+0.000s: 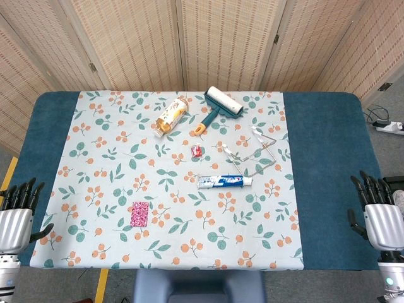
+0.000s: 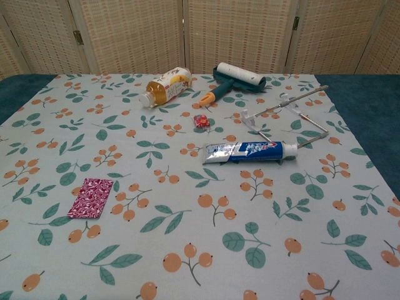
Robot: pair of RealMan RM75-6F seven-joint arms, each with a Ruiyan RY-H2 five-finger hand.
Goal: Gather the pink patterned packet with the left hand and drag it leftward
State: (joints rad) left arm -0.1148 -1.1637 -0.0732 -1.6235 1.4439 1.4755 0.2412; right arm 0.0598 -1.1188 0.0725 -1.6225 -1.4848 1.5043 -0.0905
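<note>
The pink patterned packet (image 1: pixel 139 213) lies flat on the leaf-and-berry cloth (image 1: pixel 95 145) that covers the middle of the surface (image 1: pixel 328 158), toward the near left part of the cloth, with bare cloth all around it. The left hand (image 1: pixel 17 211) hangs at the near left corner of the surface, at about 9 o'clock from the packet and well apart from it, its fingers spread and holding nothing. The right hand (image 1: pixel 377 211) sits off the near right edge, likewise with fingers apart and empty. Nothing lies between the left hand and the packet. Toward 2 o'clock from the packet rests a blue and white toothpaste tube (image 1: pixel 225 182); beyond it sits a small red wrapped sweet (image 1: pixel 196 151), and at 3 o'clock from the sweet a bent wire clothes hanger (image 1: pixel 255 151). Along the far side lie a bottle (image 1: pixel 170 116) on its side and a lint roller (image 1: pixel 220 106) with a teal handle. The chest view shows neither hand, and both arms are cut off at the bottom of the head view. The print on the tube and bottle is too small to read.
</note>
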